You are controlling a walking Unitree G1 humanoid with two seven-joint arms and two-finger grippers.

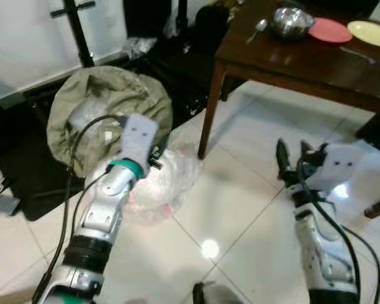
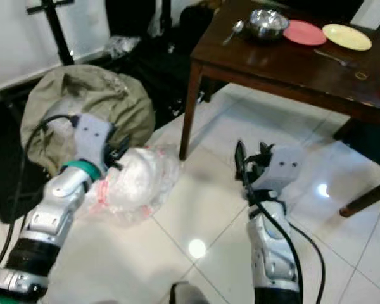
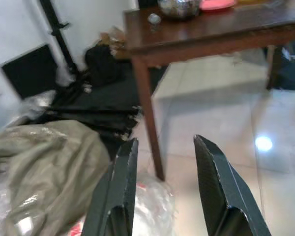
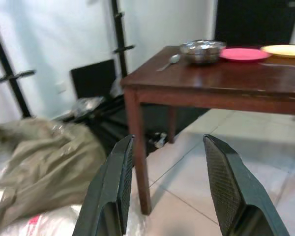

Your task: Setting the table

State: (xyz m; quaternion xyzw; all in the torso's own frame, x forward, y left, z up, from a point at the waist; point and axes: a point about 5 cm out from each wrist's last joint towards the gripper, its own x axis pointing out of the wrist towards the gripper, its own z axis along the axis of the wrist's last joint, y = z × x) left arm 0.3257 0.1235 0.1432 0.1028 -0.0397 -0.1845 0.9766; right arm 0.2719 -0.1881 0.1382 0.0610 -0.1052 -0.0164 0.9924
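I hold the left gripper (image 3: pixel 162 182) and right gripper (image 4: pixel 169 182) wide and empty above the floor, short of the bench (image 2: pixel 285 66) carrying bowl (image 2: pixel 268 23), spoon (image 2: pixel 234 29), pink plate (image 2: pixel 304 32) and yellow plate (image 2: pixel 346 36).

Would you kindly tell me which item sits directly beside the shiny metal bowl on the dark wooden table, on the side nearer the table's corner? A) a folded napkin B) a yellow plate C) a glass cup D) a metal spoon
D: a metal spoon lies beside the shiny metal bowl, toward the corner of the dark wooden table.
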